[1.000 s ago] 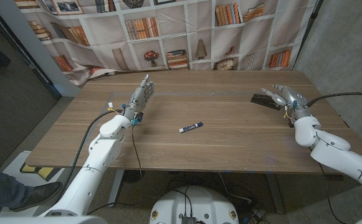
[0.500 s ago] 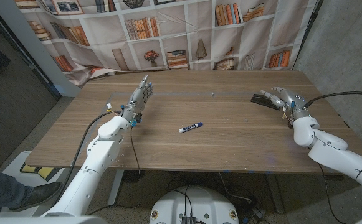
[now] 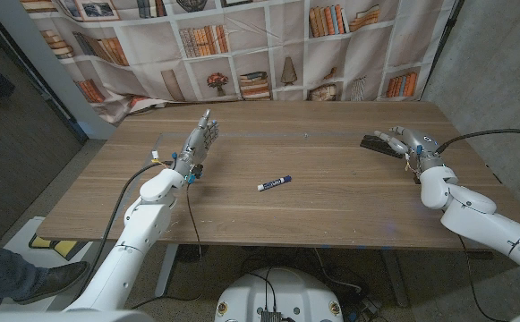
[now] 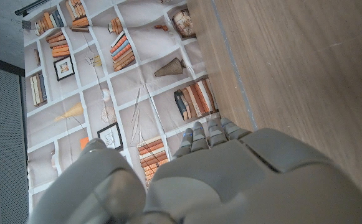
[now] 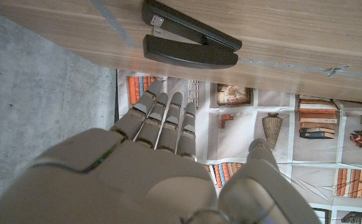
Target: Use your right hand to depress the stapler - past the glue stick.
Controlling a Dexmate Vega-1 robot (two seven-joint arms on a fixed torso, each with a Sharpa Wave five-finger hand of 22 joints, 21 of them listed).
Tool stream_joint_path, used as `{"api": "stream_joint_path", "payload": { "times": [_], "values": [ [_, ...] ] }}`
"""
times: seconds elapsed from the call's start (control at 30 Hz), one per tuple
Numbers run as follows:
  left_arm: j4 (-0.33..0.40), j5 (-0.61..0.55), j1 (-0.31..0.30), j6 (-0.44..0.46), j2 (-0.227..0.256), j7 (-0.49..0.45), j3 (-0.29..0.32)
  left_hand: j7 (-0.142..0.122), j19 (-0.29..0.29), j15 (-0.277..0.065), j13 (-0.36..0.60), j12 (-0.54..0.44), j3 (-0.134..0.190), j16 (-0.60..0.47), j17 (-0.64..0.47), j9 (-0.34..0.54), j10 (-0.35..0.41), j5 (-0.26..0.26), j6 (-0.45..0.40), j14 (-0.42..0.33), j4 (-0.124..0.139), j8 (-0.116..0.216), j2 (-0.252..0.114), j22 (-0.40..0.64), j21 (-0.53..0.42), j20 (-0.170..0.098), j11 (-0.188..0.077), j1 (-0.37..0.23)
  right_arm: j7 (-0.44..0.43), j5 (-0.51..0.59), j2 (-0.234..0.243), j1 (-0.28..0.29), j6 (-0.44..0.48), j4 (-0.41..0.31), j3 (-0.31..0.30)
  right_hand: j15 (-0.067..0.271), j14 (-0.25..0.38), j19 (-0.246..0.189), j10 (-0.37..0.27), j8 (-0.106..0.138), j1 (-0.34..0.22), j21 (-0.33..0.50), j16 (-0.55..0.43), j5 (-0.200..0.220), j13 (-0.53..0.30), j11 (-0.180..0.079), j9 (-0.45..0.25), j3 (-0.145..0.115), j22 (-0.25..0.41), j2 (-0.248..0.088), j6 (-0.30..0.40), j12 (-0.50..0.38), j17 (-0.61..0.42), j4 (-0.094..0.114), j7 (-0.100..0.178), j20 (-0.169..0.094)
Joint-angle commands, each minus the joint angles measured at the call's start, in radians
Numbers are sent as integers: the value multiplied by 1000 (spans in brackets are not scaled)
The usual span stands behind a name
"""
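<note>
Right hand (image 3: 413, 143) hovers at the far right of the wooden surface (image 3: 331, 215), fingers extended and held close together, holding nothing; in the right wrist view its fingertips (image 5: 168, 102) stop just short of the black stapler (image 5: 190, 40), with a gap between them. Left hand (image 3: 199, 141) stands raised at the far left, fingers straight and apart, empty. Between the two, near the middle, lies the glue stick (image 3: 275, 183), on its side and well apart from both hands. The stapler (image 3: 380, 145) lies on the surface just beside the right hand.
</note>
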State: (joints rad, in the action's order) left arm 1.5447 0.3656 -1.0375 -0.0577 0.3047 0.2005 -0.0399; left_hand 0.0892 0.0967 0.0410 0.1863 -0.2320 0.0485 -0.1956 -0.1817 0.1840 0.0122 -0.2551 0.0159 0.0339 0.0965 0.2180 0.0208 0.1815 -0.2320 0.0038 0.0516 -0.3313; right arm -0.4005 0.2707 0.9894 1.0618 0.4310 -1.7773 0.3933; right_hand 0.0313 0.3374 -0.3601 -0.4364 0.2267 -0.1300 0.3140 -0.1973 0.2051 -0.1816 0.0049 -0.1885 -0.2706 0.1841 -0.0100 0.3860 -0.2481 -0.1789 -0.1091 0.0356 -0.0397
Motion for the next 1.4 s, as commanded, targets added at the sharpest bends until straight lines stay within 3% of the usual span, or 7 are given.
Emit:
{"api": "stream_joint_path", "payload": {
  "times": [0.03, 0.87, 1.03, 1.4],
  "values": [
    [-8, 4, -6, -4, -6, 0, 2, -1, 2, 1, 2, 5, -6, -1, -3, 1, 7, 2, -1, -6, 3, -3, -3, 3, 4, 6, -1, -3, 44, 33, 16, -38, 55, 1, 39, 0, -12, 13, -14, 2, -7, -6, 8, -3, -2, -1, -3, -5, 2, -2, 8, -6, -3, -5, 1, -54],
    [-10, -1, -3, -3, -9, -7, 3, -2, -3, 2, 2, 8, -11, 0, -3, 2, 17, 4, -13, -15, 3, -4, -7, 3, 5, -4, -2, -6, 79, 58, -8, -112, 99, 79, 105, 4, -16, 11, 12, -1, -7, -15, 13, -5, -2, -7, -3, -4, 2, -4, 17, 14, -3, -4, 5, -56],
    [-17, 4, -2, 1, -12, -4, 3, -3, -4, 0, 2, 9, -12, 1, -3, 2, 17, 5, -13, -15, 3, -5, -7, 3, 5, -3, -1, -7, 82, 67, -14, -127, 93, 95, 121, 6, -6, 5, -4, 5, -8, -17, 9, -5, -1, -10, -3, -2, 2, -4, 42, 12, -3, -4, -9, -57],
    [-32, 3, 9, 3, -15, -1, 5, -4, -4, 1, 2, 10, -13, 2, -3, 2, 18, 5, -14, -14, 3, -6, -8, 3, 6, -2, -2, -7, 84, 72, -20, -139, 92, 112, 136, 10, 19, -16, -31, 7, -8, -13, 2, -5, -1, -15, -3, -1, 2, -5, 59, 6, -2, -4, -9, -60]
  ]
}}
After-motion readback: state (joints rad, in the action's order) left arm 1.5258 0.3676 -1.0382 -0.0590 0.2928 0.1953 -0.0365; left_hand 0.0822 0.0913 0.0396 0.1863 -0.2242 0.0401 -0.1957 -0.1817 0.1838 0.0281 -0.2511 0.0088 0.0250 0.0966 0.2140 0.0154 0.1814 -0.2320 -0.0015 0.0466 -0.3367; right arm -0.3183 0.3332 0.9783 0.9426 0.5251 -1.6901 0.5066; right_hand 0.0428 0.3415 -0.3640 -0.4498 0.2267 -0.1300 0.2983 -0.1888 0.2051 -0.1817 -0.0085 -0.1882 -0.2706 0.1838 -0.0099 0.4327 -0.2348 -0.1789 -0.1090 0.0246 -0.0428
